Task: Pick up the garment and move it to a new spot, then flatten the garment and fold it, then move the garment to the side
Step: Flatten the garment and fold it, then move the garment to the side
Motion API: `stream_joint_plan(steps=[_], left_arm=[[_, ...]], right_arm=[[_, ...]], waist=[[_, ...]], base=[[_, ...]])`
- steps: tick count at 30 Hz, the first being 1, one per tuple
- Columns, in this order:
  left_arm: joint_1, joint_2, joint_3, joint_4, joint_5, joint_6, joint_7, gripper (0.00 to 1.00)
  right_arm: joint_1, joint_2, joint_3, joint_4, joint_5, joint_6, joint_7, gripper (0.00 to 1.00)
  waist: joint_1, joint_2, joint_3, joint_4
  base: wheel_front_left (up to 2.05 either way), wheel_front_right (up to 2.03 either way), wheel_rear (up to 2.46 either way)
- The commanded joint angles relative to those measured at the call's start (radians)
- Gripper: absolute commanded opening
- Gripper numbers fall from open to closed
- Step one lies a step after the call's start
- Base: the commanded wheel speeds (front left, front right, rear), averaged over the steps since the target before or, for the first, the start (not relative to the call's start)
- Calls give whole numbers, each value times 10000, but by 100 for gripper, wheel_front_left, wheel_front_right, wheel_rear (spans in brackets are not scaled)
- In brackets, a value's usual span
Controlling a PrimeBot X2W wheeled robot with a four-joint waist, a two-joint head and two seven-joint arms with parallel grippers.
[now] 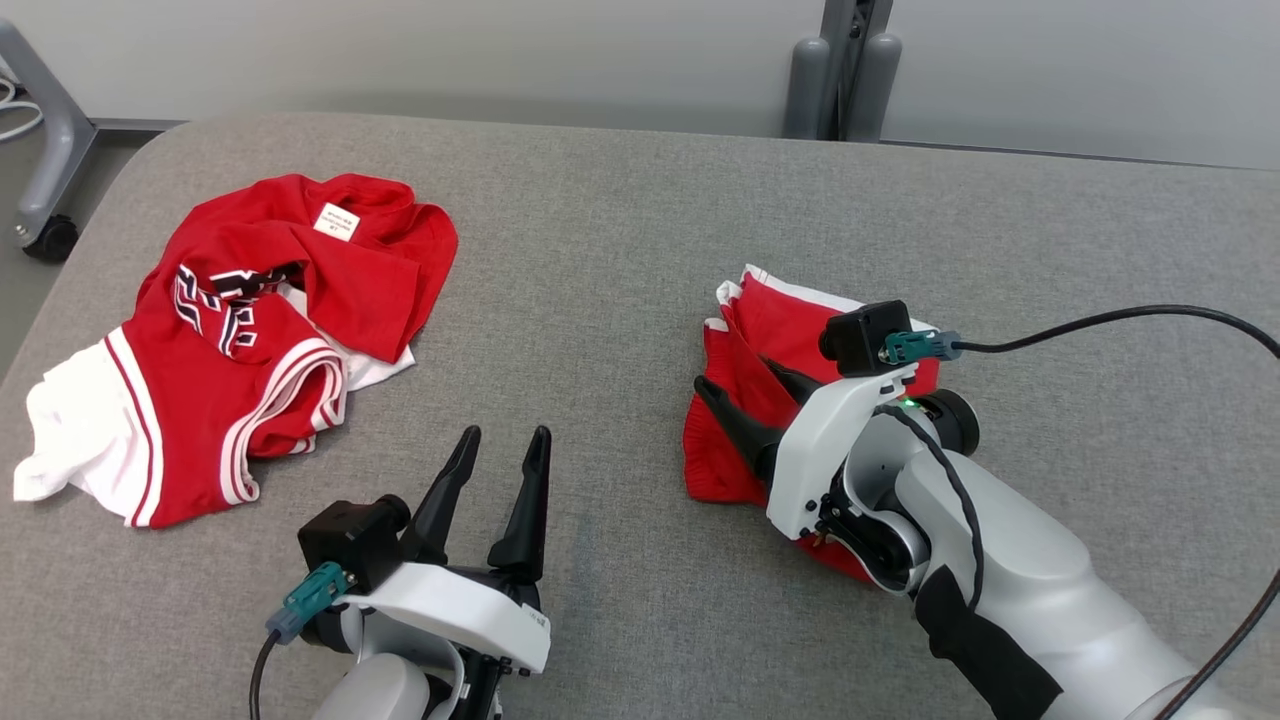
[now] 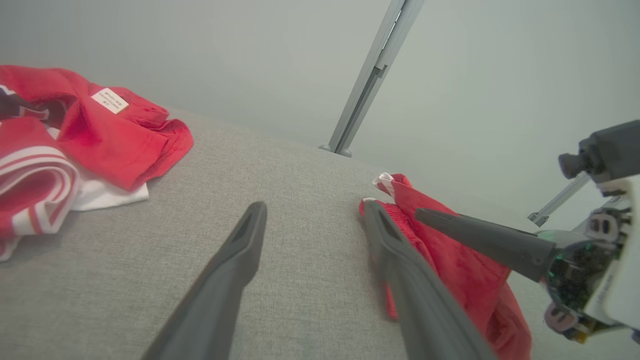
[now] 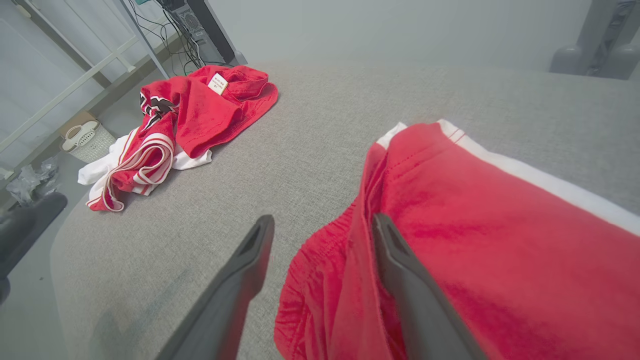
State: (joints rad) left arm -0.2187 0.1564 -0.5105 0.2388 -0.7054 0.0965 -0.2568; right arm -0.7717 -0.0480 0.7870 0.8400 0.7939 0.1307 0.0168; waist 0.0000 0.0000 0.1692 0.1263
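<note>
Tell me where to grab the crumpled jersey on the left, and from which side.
Grip the jersey by its striped hem, coming in low from its right with the left gripper. That hem looks bunched up off the table and faces the open jaws, so one finger could probably slide under it. The white part lies too flat to pinch.

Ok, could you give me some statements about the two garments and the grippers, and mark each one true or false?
1. The left gripper is open above bare table. True.
2. The right gripper is shut on the folded garment. False: it is open, over that garment's edge.
3. The crumpled jersey lies on the robot's left side. True.
4. The white label is on the folded garment. False: it is on the crumpled jersey.
</note>
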Motion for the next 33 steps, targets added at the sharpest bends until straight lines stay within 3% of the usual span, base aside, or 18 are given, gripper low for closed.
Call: stream_joint_plan(steps=[1,11,24,28,29,33], left_arm=[[-104,37,57,13,-3,-56,-49,100],[115,14,37,-90,60,43,-64,100],[305,-50,-222,-243,82,99,-16,100],[304,-4,-230,-276,47,93,-2,100],[301,7,-234,-277,37,89,5,100],[260,28,-246,-288,14,114,34,100]], right_arm=[[-130,-55,31,-81,-11,1,-125,100],[-143,-105,-745,-229,-300,1,-834,100],[1152,-1128,-3084,-511,-736,1,-1764,100],[1642,-1106,-3526,-806,-919,1,-1824,66],[1785,-1060,-3590,-880,-968,1,-1790,49],[2290,-855,-3662,-1132,-1179,1,-1610,32]], waist=[[0,0,-38,-82],[0,0,-209,-511],[0,0,-202,-846],[0,0,-154,-853],[0,0,-143,-846],[0,0,-95,-764]], base=[[0,0,0],[0,0,0],[0,0,0],[0,0,0],[0,0,0],[0,0,0]])
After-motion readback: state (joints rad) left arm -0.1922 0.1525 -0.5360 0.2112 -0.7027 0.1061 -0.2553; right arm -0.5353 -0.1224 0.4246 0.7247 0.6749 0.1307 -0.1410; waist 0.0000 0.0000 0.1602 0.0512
